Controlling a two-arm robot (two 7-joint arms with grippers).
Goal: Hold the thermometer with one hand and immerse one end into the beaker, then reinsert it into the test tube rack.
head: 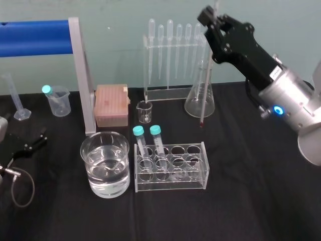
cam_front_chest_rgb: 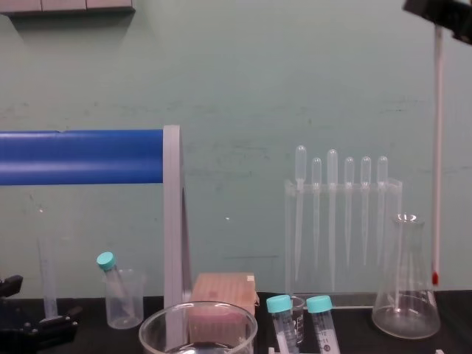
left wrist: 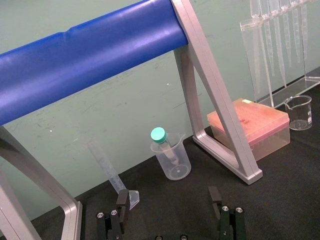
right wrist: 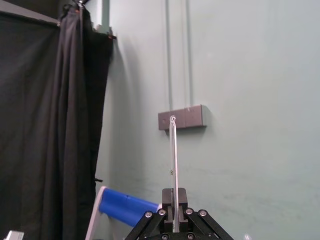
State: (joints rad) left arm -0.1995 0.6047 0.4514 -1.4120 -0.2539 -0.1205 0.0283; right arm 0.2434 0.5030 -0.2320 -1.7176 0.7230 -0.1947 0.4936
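My right gripper is raised high over the back right of the table, shut on the upper part of the thermometer. The thin rod hangs nearly upright in front of the conical flask, its red tip in the air above the table. In the right wrist view the thermometer rises from between the closed fingers. The beaker, wide and holding water, stands front centre-left. Right beside it is the clear test tube rack with two teal-capped tubes. My left gripper rests open at the table's left edge.
A pipette stand and conical flask stand at the back. A small glass beaker and a pink box sit mid-table. A blue-barred metal frame, a plastic beaker and a measuring cylinder occupy the left.
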